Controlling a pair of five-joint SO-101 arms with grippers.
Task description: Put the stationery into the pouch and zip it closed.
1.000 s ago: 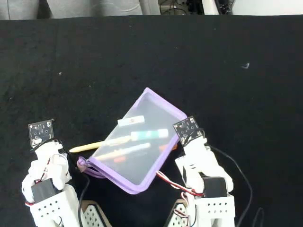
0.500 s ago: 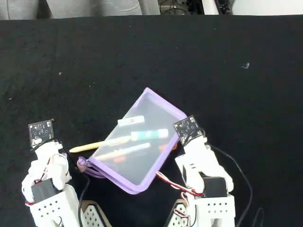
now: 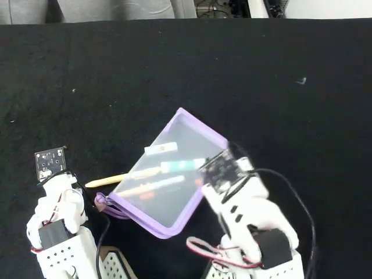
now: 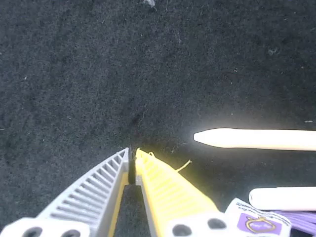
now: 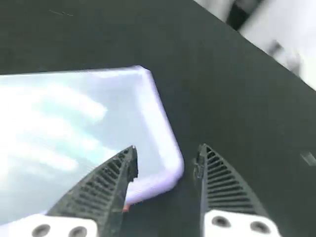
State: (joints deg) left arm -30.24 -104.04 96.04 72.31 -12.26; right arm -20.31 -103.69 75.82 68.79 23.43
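Low in the left of the high view, the left gripper [image 4: 132, 154] has its fingers pressed together on nothing, just beside the pencil [image 3: 107, 181]. At the lower right, the right gripper [image 5: 167, 154] is spread open high above the pouch's purple edge, probably to pinch it and keep it steady. The pouch [image 3: 152, 226] lies slanted at the centre with pens inside. The pencil sticks out of its left side, so I judge zipping cannot begin yet. Beyond is the black table [image 3: 279, 87].
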